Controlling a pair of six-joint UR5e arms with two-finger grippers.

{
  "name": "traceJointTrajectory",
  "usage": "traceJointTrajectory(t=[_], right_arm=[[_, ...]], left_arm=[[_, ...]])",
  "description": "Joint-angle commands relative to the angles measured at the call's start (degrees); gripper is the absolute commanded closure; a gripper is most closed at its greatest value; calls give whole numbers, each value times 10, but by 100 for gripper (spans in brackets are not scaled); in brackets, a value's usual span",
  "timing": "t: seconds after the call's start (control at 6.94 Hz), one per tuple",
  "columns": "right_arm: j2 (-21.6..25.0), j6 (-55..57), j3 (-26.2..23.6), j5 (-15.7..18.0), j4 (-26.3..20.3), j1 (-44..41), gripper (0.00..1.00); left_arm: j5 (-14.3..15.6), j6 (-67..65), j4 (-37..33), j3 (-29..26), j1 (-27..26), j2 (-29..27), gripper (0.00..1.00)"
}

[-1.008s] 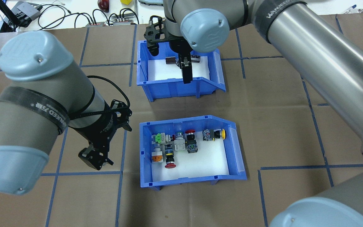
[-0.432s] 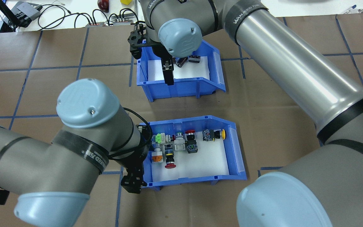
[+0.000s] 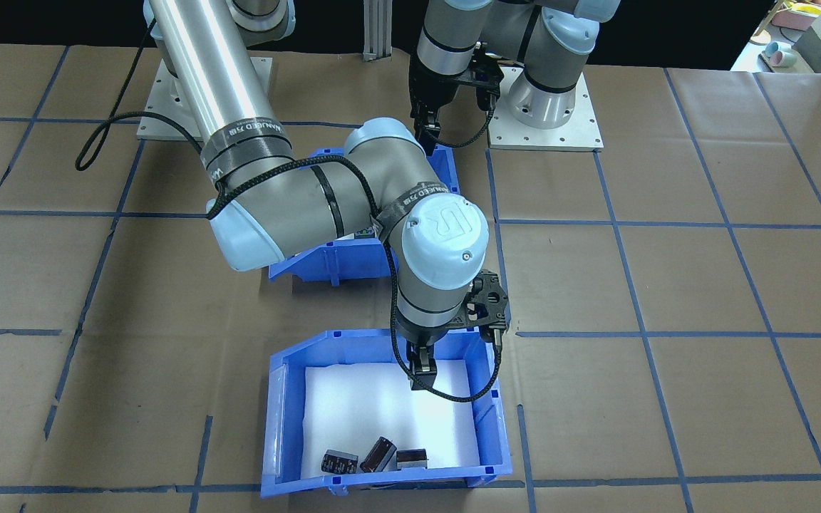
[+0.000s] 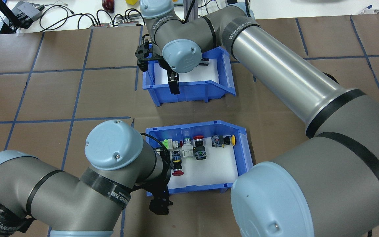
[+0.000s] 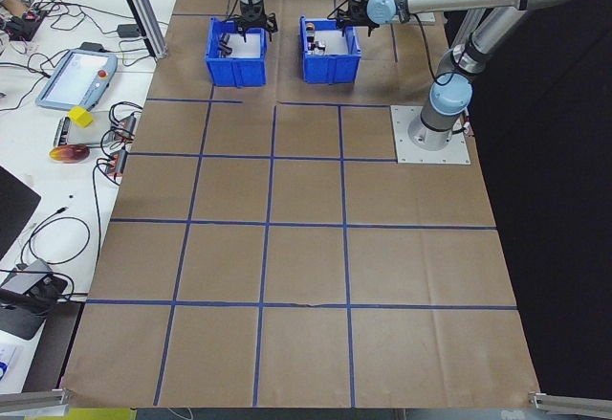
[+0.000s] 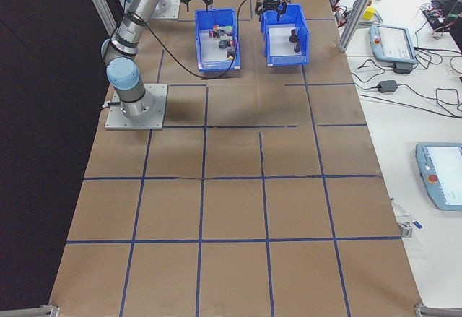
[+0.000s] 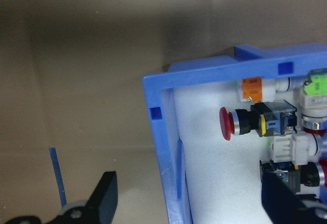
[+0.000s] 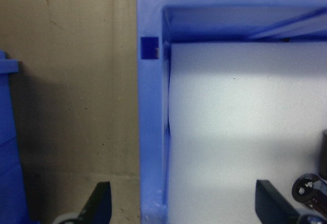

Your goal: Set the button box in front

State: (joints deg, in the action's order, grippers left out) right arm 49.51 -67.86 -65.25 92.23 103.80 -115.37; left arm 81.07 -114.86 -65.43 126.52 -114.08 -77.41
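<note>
The button box [image 4: 242, 154] sits on the brown papered table [image 4: 61, 92] gridded with blue tape, nearer the robot than the other blue bin [image 4: 222, 82]. The left gripper [image 7: 186, 208] straddles its side wall, jaws wide; the right gripper [image 8: 179, 206] likewise straddles the far bin's wall. Cables and tablets [image 5: 72, 76] lie on a white bench beyond.

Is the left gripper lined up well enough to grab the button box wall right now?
Probably yes. In the wrist view the left gripper is open, one finger outside the button box wall and the other over the foam inside, with nothing blocking that wall.
</note>
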Motion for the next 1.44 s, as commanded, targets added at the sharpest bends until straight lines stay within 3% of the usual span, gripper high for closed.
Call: traceJointTrajectory(t=[0.0,0.14,0.58,0.72,1.01,1.15,1.3], right_arm=[[5,6,-47,15,44,4,5],[22,10,-50,18,43,0,40],[26,8,-47,19,43,-2,87],[27,5,-47,19,44,-1,93],[39,0,-35,47,40,8,93],[61,-13,-39,49,32,22,93],[67,-57,-47,49,21,60,93]], left_arm=[[-6,-66,78,7,-29,-48,1],[-5,-72,83,7,-44,-61,1],[2,-71,84,7,-52,-85,2],[3,-74,86,8,-53,-88,12],[2,-77,95,8,-53,-106,23],[2,-77,101,8,-53,-112,38],[2,-72,119,8,-52,-112,67]])
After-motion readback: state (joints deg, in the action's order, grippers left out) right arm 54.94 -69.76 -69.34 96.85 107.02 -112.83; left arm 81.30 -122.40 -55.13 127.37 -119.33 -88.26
